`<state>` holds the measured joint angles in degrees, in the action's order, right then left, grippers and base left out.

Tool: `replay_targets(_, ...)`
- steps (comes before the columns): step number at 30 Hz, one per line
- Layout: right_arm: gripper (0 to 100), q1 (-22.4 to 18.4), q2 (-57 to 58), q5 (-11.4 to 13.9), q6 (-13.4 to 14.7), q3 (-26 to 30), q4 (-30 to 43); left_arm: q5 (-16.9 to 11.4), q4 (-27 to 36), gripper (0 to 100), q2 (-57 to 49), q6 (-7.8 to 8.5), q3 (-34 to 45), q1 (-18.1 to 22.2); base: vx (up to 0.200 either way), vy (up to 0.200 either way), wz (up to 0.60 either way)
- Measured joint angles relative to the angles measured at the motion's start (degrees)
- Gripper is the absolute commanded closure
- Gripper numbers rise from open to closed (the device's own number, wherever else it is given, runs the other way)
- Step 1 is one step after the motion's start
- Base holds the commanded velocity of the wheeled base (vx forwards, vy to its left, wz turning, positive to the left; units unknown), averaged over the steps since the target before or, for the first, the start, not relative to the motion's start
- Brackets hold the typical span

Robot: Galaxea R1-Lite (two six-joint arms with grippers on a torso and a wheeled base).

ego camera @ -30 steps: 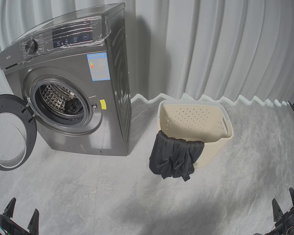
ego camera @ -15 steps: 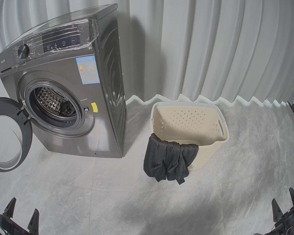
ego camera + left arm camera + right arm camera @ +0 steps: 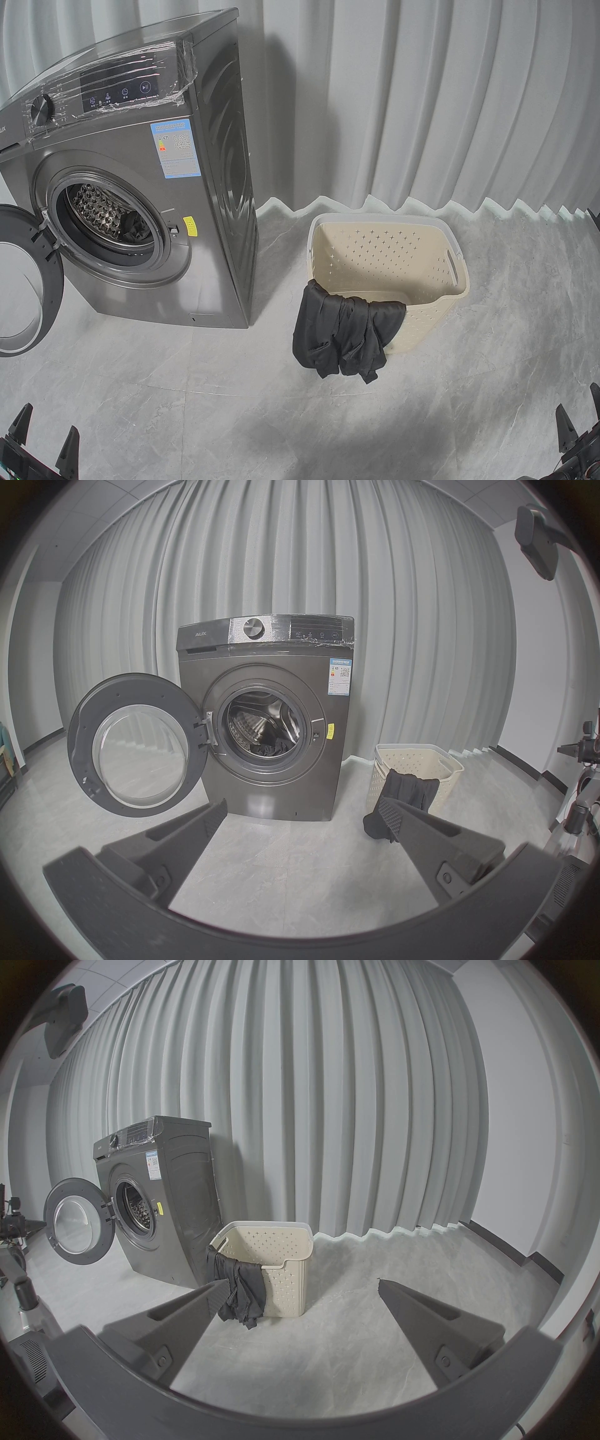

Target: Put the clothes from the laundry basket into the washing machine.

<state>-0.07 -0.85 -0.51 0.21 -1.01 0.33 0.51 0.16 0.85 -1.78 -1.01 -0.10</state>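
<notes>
A grey front-loading washing machine point(image 3: 206, 156) stands at the left with its round door point(image 3: 25, 281) swung wide. A dark garment point(image 3: 134, 228) lies inside the drum. To its right sits a cream laundry basket point(image 3: 437, 287), with a black garment point(image 3: 344, 334) draped over its near rim and hanging to the floor. My left gripper point(image 3: 44, 437) is low at the left, open and holding nothing. My right gripper point(image 3: 578, 419) is low at the right, also open. From the wrist views I see the washing machine point(image 3: 269, 717), the basket point(image 3: 284, 1254) and the black garment point(image 3: 240, 1291) well ahead of both grippers.
Pale pleated curtains point(image 3: 437, 94) run along the back wall behind the machine and the basket. The grey marble-look floor point(image 3: 250, 412) stretches between me and both of them.
The whole head view has shifted, so the camera moved: machine and basket sit slightly further left than one second ago. Both grippers keep their places and stay open.
</notes>
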Motion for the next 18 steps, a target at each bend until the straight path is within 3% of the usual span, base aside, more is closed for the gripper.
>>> replay_targets(6,0,0.0,0.0,-0.4,0.2,-0.2,-1.7,0.0,0.0,0,0.0,0.01,0.0,0.0,0.000,0.000,0.00)
replay_targets(9,0,0.2,-0.1,0.0,0.7,-3.3,-2.7,0.0,0.0,0,0.0,0.06,0.0,0.0,0.000,0.000,0.00)
replay_targets(18,0,3.8,-11.5,5.6,2.2,-13.9,-3.0,0.0,0.0,0,0.1,0.09,0.0,0.0,0.000,0.000,0.00)
